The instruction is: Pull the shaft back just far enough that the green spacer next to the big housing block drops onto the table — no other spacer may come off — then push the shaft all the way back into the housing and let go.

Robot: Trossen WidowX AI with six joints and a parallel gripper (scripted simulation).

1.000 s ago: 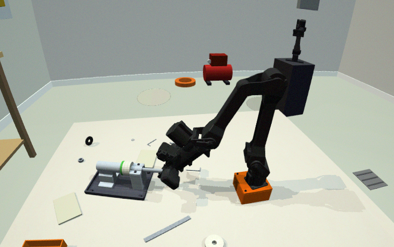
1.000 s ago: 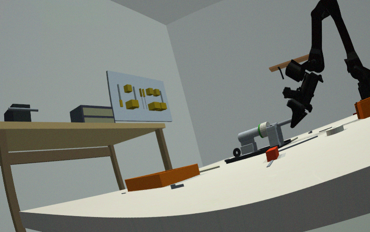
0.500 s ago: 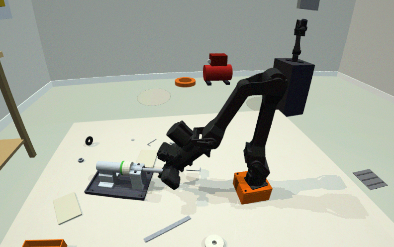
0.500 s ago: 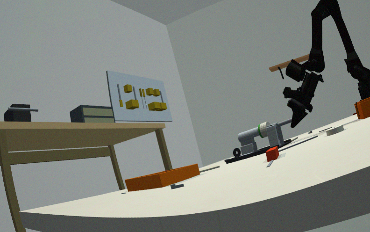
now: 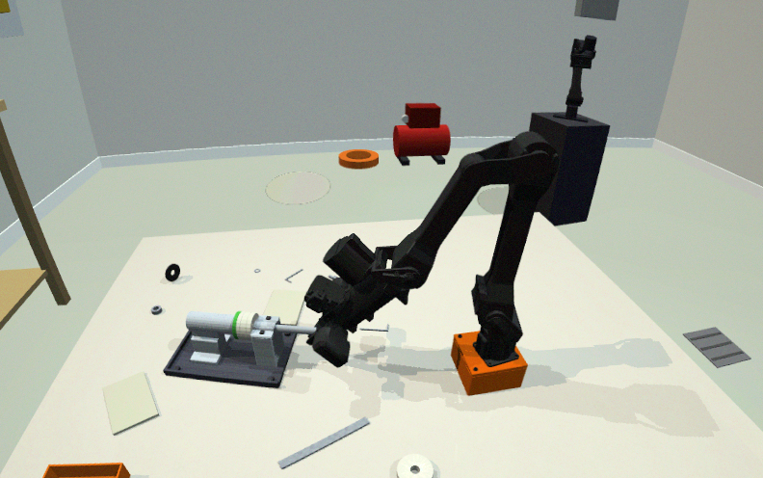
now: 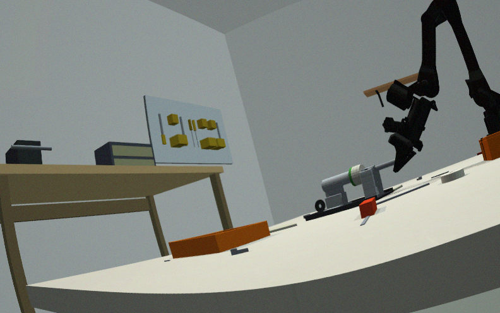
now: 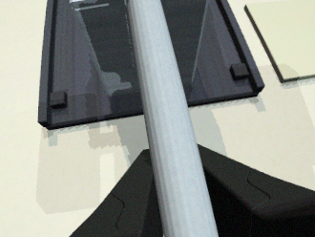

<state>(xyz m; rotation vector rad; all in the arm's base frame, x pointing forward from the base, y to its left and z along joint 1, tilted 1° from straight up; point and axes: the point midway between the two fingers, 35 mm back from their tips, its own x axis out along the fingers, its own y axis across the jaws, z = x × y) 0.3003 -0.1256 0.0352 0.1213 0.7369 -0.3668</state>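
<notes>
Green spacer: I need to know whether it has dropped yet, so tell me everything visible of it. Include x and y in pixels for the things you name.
The green spacer [image 5: 236,324] [image 6: 351,176] is a thin, smooth, bright green ring, standing on edge in line with the shaft, off the table. It sits between the housing's cylinder and the white spacers. Its bore is hidden.

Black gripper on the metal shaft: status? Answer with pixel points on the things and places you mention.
Black gripper [image 5: 316,331] [image 6: 395,167] [image 7: 169,156] shut on grey metal shaft [image 5: 295,329] [image 6: 385,164] [image 7: 167,105]; thin green ring spacer [image 5: 236,324] [image 6: 350,176] beside big grey housing cylinder [image 5: 208,322] [image 6: 334,182], not dropped; nothing visibly blocking the shaft.
</notes>
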